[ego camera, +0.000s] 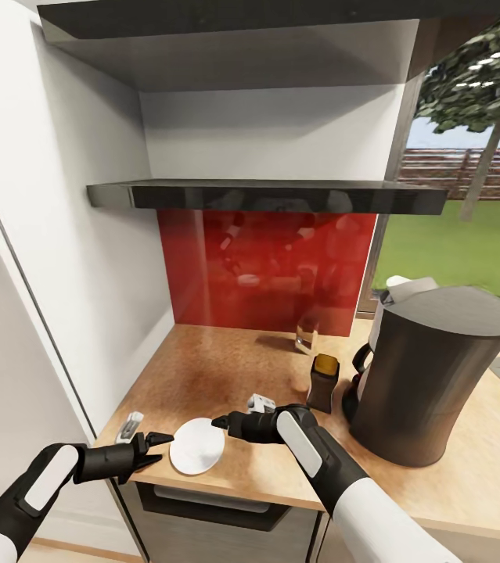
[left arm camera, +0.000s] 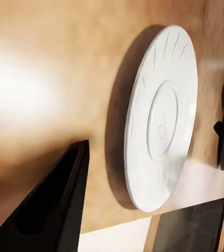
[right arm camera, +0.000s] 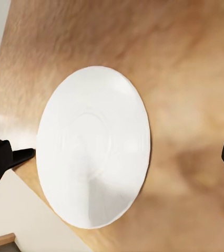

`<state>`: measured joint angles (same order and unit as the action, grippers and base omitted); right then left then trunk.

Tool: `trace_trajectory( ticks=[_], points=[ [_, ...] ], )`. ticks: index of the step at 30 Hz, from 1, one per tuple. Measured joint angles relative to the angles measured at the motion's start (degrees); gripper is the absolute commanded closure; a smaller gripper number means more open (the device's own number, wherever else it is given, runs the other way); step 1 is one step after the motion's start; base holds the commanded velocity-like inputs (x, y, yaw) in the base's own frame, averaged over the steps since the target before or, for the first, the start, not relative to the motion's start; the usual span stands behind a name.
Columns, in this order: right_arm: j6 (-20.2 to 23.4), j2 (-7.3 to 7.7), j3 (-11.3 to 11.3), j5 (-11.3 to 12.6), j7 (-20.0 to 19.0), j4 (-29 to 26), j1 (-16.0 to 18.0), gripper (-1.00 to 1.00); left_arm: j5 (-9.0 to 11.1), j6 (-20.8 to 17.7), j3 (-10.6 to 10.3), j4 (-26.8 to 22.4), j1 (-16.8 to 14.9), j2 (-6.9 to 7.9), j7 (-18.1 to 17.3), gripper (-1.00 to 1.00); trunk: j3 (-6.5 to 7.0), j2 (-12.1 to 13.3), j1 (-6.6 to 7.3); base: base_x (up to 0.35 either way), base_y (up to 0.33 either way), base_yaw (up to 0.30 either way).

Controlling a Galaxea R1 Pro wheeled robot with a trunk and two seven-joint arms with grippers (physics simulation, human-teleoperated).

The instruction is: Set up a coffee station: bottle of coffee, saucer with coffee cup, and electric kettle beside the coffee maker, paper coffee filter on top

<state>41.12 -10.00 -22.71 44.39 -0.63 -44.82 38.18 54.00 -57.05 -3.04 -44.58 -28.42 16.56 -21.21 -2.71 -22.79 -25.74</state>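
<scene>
A wooden countertop runs along the red backsplash, its front edge close to me. Near that front edge lies a white saucer, flat on the wood. Further right stands the big dark coffee maker, and just beside its left flank a small brown bottle of coffee with a yellow cap. Back by the backsplash sits a clear glass. Over the counter's left front corner shows a small grey part of my left wrist
</scene>
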Motion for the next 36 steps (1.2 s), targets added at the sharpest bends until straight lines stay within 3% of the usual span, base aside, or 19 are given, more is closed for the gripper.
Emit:
trace_trajectory(
  ticks=[5, 19, 36],
  points=[
    [-0.1, 0.0, 0.0, 0.0, 0.0, 0.0, 0.0, -1.0, 0.0, 0.1, 0.0, 0.0, 0.0, -0.09, 0.0, -1.0, 0.0, 0.0, 0.0, 0.0, 0.0, 0.0],
    [-0.7, 0.0, 0.0, 0.0, 0.0, 1.6, 0.0, -1.0, 0.0, 0.2, 0.0, 0.0, 0.0, -2.24, 0.0, -1.0, 0.0, 0.0, 0.0, 0.0, 0.0, 0.0],
    [-3.5, 0.0, 0.0, 0.0, 0.0, 1.7, 0.0, -1.0, -0.1, 0.2, -0.1, 0.0, 0.0, -3.14, 0.0, -1.0, 0.0, 0.0, 0.0, 0.0, 0.0, 0.0]
  ],
)
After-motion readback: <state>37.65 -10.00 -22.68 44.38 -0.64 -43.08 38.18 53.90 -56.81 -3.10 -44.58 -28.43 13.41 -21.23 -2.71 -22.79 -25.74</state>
